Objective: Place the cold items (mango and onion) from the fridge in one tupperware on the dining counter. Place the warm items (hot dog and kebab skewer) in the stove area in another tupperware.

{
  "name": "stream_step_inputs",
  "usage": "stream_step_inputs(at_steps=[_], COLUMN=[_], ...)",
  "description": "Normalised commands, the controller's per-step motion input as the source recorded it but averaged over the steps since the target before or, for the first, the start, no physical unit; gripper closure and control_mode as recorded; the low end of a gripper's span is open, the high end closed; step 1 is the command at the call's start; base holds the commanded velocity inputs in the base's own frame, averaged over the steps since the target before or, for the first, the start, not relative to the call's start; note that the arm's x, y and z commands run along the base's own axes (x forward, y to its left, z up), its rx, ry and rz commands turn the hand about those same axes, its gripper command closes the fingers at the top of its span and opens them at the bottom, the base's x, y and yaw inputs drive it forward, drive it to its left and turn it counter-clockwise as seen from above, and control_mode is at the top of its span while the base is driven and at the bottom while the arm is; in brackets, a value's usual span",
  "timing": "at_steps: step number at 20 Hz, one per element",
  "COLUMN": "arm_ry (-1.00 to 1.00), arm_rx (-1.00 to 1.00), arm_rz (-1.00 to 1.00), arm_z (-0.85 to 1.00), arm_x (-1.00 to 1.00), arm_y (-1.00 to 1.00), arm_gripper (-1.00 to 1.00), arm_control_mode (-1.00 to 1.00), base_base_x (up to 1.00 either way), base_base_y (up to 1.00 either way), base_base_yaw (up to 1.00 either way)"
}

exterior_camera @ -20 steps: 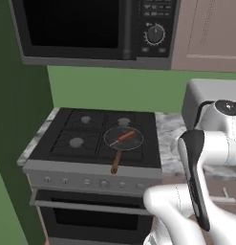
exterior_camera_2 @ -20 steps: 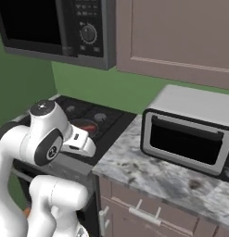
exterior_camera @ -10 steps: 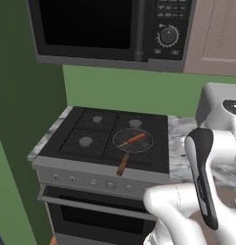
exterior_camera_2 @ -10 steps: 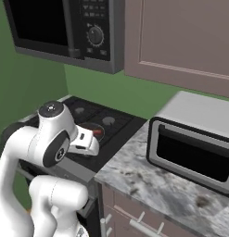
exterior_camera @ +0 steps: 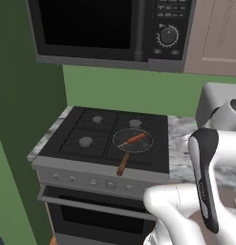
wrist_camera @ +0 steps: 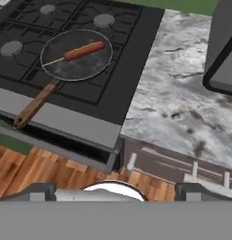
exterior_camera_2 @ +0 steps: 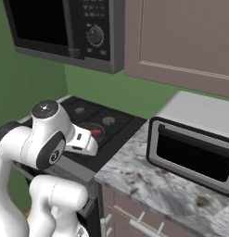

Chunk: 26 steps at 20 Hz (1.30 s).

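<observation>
**Sausage ahead-left of open, empty gripper**

Gripper (wrist_camera: 115, 194) spread fully wide, nothing held, hanging off the stove's front edge over wood floor. Nearest the stove (wrist_camera: 65, 124) front: pan handle end, wooden, pointing out toward the gripper side. Further in, pan (wrist_camera: 77, 61) on the front right burner. Inside the pan, hot dog (wrist_camera: 83, 50), reddish, thin stick at one end, possibly the skewer instead. Long axis slanted across the pan, crosswise to the handle. Beyond and right of the stove: marble counter (wrist_camera: 183, 93), toaster oven (exterior_camera_2: 192, 152).
</observation>
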Motion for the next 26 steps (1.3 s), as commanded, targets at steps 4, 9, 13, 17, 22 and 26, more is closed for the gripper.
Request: stream_step_inputs(at_steps=[4, 9, 13, 17, 22, 26], arm_ry=[0.0, 0.08, 0.14, 0.03, 0.08, 0.26], arm_rx=[0.04, 0.19, 0.21, 0.05, 0.0, 0.0], arm_rz=[-0.37, -0.19, -0.08, -0.15, -0.18, -0.2], arm_z=[0.0, 0.0, 0.0, 0.0, -0.23, -0.66], arm_x=[0.54, 0.65, 0.68, 0.66, 0.76, 0.61], arm_y=[0.42, 0.09, 0.13, 0.44, 0.47, 0.04], arm_gripper=[-1.0, -1.0, -1.0, -1.0, -1.0, -1.0], arm_control_mode=[-1.0, -1.0, -1.0, -1.0, -1.0, -1.0], base_base_x=[0.0, 0.0, 0.0, 0.0, 0.0, 0.0], base_base_y=[0.0, 0.0, 0.0, 0.0, 0.0, 0.0], base_base_yaw=[0.0, 0.0, 0.0, 0.0, 0.0, 0.0])
